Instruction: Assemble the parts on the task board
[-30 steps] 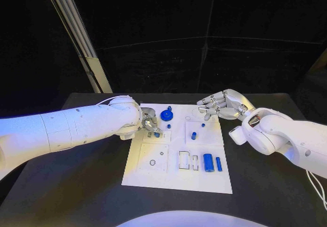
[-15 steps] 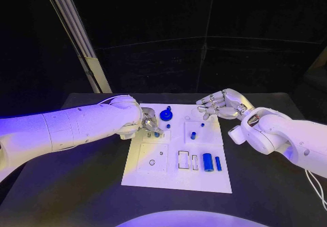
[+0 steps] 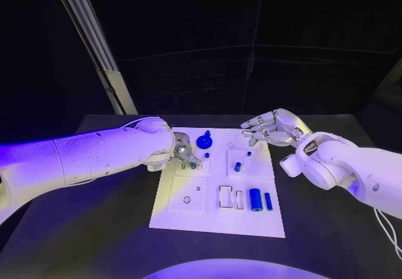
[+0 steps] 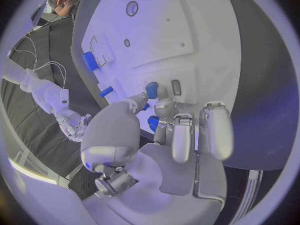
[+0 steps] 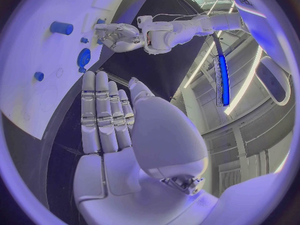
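Left hand pinching small blue part, apparently, right at its slot near task board left edge. Right hand empty, fingers loosely apart, farther off beyond far corner.

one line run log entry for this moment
left robot hand: pinching blue part at board | right robot hand: open, over board's far edge

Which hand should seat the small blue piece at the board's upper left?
Left. The left hand already has its fingers at that blue piece on the task board. The right hand hovers empty above the far edge.
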You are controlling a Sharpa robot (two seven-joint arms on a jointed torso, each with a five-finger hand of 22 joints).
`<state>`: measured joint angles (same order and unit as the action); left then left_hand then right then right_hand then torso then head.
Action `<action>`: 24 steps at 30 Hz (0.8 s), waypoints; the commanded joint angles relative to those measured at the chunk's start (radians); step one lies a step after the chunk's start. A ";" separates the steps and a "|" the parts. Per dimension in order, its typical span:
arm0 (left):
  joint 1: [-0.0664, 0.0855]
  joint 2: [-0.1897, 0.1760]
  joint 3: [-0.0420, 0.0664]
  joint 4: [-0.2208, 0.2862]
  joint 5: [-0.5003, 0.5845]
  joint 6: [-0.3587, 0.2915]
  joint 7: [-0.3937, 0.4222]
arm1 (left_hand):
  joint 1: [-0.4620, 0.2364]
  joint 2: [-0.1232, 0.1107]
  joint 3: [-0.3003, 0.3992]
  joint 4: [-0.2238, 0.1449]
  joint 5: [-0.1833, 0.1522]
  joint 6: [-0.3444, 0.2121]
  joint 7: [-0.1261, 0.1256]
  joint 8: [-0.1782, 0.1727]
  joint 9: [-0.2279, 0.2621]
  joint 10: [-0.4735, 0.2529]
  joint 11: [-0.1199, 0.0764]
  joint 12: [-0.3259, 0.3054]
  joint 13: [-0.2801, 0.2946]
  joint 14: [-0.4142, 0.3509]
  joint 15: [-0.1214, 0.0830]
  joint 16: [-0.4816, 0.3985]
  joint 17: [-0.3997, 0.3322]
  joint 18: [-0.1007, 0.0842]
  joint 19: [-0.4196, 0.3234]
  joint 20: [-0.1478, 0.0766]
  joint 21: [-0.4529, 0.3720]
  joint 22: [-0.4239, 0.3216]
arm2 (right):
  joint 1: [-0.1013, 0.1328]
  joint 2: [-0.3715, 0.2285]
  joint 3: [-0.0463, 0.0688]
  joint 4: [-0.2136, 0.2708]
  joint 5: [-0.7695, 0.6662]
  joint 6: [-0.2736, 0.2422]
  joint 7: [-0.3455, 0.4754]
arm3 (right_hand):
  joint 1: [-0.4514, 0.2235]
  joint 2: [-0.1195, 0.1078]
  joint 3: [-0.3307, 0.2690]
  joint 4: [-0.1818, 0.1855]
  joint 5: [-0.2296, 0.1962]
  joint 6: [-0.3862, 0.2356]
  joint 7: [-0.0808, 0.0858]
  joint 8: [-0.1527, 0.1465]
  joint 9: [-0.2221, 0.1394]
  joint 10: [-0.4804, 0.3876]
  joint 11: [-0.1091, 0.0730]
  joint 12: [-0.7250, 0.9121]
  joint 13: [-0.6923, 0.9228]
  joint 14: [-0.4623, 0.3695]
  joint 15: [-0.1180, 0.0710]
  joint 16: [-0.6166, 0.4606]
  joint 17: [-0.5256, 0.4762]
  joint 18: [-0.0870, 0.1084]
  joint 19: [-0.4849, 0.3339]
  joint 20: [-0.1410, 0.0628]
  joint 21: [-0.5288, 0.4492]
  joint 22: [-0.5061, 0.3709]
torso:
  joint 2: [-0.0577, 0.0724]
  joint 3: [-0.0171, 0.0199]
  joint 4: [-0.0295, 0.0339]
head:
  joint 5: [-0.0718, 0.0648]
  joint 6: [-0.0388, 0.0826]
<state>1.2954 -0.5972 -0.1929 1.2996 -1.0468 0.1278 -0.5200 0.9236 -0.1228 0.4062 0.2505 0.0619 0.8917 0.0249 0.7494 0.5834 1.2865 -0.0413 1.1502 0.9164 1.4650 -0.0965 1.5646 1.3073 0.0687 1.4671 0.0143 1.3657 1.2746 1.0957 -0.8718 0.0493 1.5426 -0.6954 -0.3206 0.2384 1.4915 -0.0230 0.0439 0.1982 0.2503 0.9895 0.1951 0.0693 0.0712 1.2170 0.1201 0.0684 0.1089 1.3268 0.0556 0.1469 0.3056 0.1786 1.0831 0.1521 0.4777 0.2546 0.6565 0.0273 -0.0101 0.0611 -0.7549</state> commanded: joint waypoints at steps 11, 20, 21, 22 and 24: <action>0.004 -0.048 0.010 0.044 0.063 -0.011 -0.001 | -0.022 0.006 -0.192 0.039 -0.010 -0.004 0.000 0.002 0.006 0.000 -0.003 0.005 -0.005 0.106 -0.008 0.006 0.263 -0.007 0.015 -0.011 0.002 0.003 | 0.002 0.002 0.001 -0.008 0.004 -0.014 0.021 | -0.017 -0.003 0.003 0.006 0.006 -0.016 0.005 -0.005 -0.001 -0.021 0.005 -0.001 -0.012 -0.015 0.004 -0.017 -0.002 0.001 -0.011 0.007 -0.018 -0.009 | 0.000 -0.0007 0.0002 | -0.005 0.000; 0.028 -0.098 0.067 0.062 0.135 -0.023 0.054 | 0.065 0.040 -0.286 0.034 -0.010 -0.092 0.040 -0.075 -0.040 -0.082 0.030 -0.075 -0.121 0.106 0.020 0.006 0.263 0.007 -0.011 0.009 -0.056 -0.067 | 0.002 0.002 0.000 -0.016 0.005 -0.015 0.021 | -0.022 -0.003 0.001 0.008 0.007 -0.020 0.007 -0.005 0.000 -0.027 0.008 0.000 -0.017 -0.018 0.006 -0.024 -0.003 0.001 -0.013 0.010 -0.026 -0.014 | 0.001 0.0004 0.0003 | -0.008 0.004; 0.033 -0.100 0.070 0.056 0.146 -0.017 0.062 | 0.074 0.039 -0.296 0.034 -0.010 -0.104 0.046 -0.087 -0.049 -0.094 0.036 -0.086 -0.137 0.106 0.023 0.006 0.263 0.008 -0.014 0.013 -0.062 -0.074 | 0.002 0.002 0.000 -0.016 0.005 -0.015 0.021 | -0.022 -0.003 0.001 0.008 0.007 -0.020 0.007 -0.005 0.000 -0.027 0.008 0.000 -0.017 -0.018 0.006 -0.024 -0.003 0.001 -0.013 0.010 -0.026 -0.014 | 0.001 0.0005 0.0004 | -0.008 0.004; 0.038 -0.102 0.073 0.047 0.156 -0.009 0.068 | 0.083 0.041 -0.306 0.035 -0.009 -0.112 0.052 -0.098 -0.058 -0.102 0.041 -0.091 -0.147 0.106 0.026 0.006 0.263 0.009 -0.017 0.018 -0.069 -0.082 | 0.002 0.003 0.000 -0.017 0.005 -0.015 0.021 | -0.023 -0.003 0.001 0.008 0.008 -0.021 0.007 -0.005 0.000 -0.029 0.008 0.000 -0.018 -0.019 0.007 -0.025 -0.003 0.001 -0.013 0.010 -0.027 -0.014 | 0.002 0.0006 0.0002 | -0.008 0.004; 0.047 -0.099 0.076 0.025 0.168 0.015 0.078 | 0.095 0.047 -0.329 0.038 -0.010 -0.119 0.061 -0.116 -0.077 -0.110 0.049 -0.094 -0.155 0.106 0.035 0.006 0.263 0.013 -0.021 0.025 -0.080 -0.094 | 0.002 0.003 0.000 -0.019 0.005 -0.015 0.021 | -0.023 -0.003 0.001 0.008 0.008 -0.021 0.007 -0.005 0.000 -0.029 0.008 0.000 -0.018 -0.019 0.007 -0.025 -0.003 0.001 -0.013 0.010 -0.027 -0.014 | 0.001 0.0007 -0.0004 | -0.007 0.004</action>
<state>1.3372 -0.6980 -0.1187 1.3360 -0.9366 0.1173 -0.4884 1.0108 -0.0739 0.0844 0.2881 0.0550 0.7779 0.0845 0.6391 0.5119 1.1817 0.0063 1.0599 0.7648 1.4656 -0.0670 1.5646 1.3073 0.0688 1.4447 0.0348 1.2897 1.1844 1.0955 -0.8698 0.0491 1.5235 -0.6948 -0.3282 0.2471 1.4775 -0.0274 0.0466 0.2010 0.2539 0.9746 0.2009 0.0694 0.0712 1.1967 0.1268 0.0684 0.0925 1.3130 0.0625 0.1253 0.3036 0.1786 1.0761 0.1592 0.4564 0.2411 0.6575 0.0276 -0.0095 0.0531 -0.7509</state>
